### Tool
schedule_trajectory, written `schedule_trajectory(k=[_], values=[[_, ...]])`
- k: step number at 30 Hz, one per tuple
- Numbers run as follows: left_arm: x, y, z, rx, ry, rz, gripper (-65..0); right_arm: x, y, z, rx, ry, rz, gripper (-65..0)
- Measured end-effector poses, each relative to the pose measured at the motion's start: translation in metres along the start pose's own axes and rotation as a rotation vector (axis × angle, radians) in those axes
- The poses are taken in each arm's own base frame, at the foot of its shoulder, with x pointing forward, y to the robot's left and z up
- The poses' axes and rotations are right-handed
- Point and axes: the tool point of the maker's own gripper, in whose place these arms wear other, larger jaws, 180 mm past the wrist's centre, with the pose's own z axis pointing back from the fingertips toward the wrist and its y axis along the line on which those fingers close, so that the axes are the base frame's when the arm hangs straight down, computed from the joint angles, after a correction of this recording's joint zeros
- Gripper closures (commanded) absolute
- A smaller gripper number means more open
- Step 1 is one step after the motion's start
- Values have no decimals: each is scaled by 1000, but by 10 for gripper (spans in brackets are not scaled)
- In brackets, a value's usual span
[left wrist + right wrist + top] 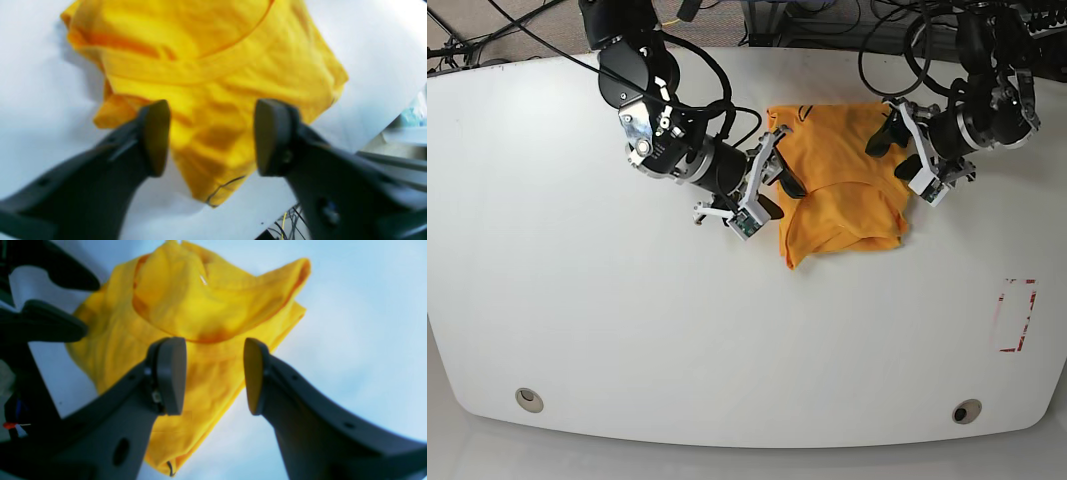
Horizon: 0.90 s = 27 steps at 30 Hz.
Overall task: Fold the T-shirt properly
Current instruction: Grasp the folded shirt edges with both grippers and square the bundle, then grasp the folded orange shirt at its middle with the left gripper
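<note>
Overhead view: a white table (577, 330) w/ an orange-yellow T-shirt (842, 190) lying partly folded near the far edge, between two robot arms. The shirt is sitting as a rough rectangle, its long axis running from the far edge toward the camera, w/ one layer doubled over and a curved fold edge showing across the near half.

The right gripper (779, 178), on the picture's left, is hovering just beside the shirt's left edge. Its jaws are standing apart and holding nothing; the wrist view is showing bare pads w/ cloth lying below the gap, not pinched.

The left gripper (901, 142), on the picture's right, is hanging at the shirt's far right corner, jaws likewise spread and empty; its wrist view is showing the collar band (173, 71) beyond the pads.

Both arms are flanking the shirt across its short axis, about equally near. Judging by this, the next fold probably needs both to grip opposite side edges.
</note>
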Motion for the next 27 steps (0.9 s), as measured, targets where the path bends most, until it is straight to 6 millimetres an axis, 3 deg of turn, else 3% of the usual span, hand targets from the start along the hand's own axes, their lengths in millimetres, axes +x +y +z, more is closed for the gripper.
schedule_trajectory(k=[5,8,13,19,24,27], values=[[22,-37,-20,-106,-96,5,-314,9,-21,10,-38,-51,-64,-274],[43,-39,-36,-56,-128,89,-365,9,-47,25,-78,-87,-138,-274],[65,-46,-56,41,-196,206,-371,-1,-85,51,-121,-140,-286,-274],[87,-62,-74,176,-275,100,-371,-16,-131,88,-227,-159,-351,-276],[85,-79,-81,275,-363,47,-372,-26,-145,99,-262,-159,-387,-276],[68,-68,-83,374,-377,48,-372,-32,-151,105,-286,-151,-399,-276]])
